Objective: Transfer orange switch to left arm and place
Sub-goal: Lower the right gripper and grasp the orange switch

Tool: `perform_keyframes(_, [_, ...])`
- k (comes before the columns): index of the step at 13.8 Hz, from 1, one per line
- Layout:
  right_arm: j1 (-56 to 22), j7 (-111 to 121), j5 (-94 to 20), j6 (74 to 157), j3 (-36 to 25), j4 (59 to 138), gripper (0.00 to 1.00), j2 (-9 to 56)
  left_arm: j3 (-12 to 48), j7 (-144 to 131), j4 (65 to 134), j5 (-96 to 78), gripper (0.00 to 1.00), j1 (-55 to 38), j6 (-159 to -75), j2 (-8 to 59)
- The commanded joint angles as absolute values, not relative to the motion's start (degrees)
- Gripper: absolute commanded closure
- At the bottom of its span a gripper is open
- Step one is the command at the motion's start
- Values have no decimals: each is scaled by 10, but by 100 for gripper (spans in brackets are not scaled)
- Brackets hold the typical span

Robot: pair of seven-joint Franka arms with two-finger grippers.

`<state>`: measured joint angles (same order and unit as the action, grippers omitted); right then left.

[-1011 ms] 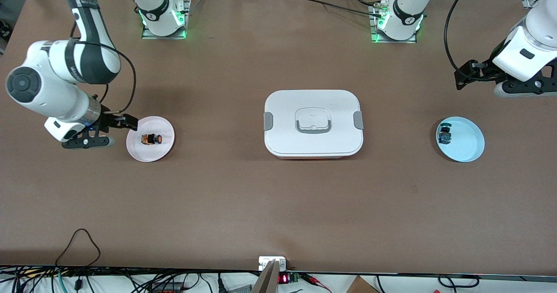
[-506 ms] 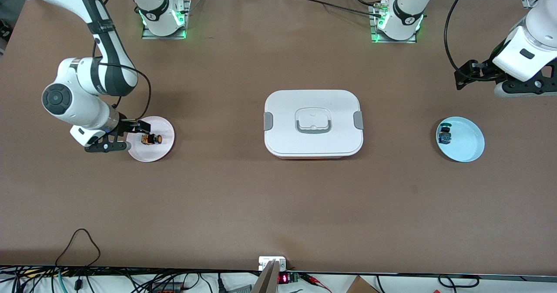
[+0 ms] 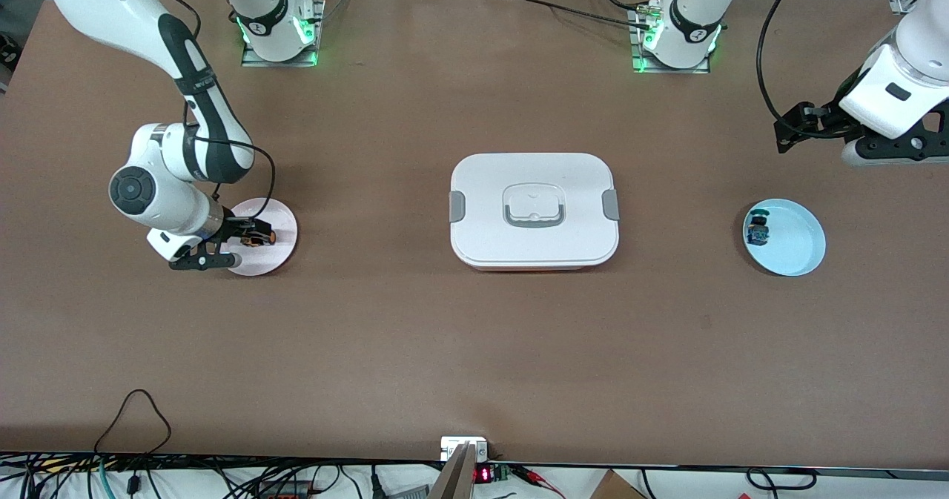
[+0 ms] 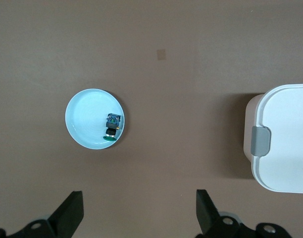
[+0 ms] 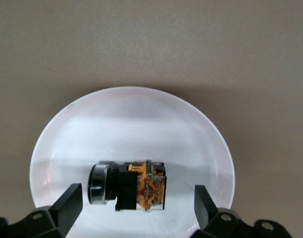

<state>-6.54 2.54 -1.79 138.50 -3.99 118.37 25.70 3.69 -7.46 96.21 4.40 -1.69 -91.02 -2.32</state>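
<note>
Orange switch (image 5: 129, 187) lies sideways on a pink plate (image 5: 67, 134), lower centre of the right wrist view, between the released right gripper (image 5: 133, 206)'s jaws; closing off-centre could roll it away.

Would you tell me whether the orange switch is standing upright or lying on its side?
On its side: the orange switch lies flat in the pink plate, its cap facing sideways, between the open fingers of the right claw.
</note>
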Motion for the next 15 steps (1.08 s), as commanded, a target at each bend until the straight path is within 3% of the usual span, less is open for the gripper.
perform_keyframes(1, [-78,18,-27,1391,-40,1180,0,262,37,-72,944,37,0,-17,-896,-15])
perform_keyframes(12, [-78,20,-27,1408,-40,1183,0,289,37,-79,939,35,0,-18,-881,-14])
perform_keyframes(13, [-77,20,-27,1406,-40,1184,4,290,37,-79,939,35,0,-18,-881,-14])
perform_keyframes(15, [-78,22,-26,1403,-40,1183,26,290,37,-78,938,35,0,-18,-881,-14])
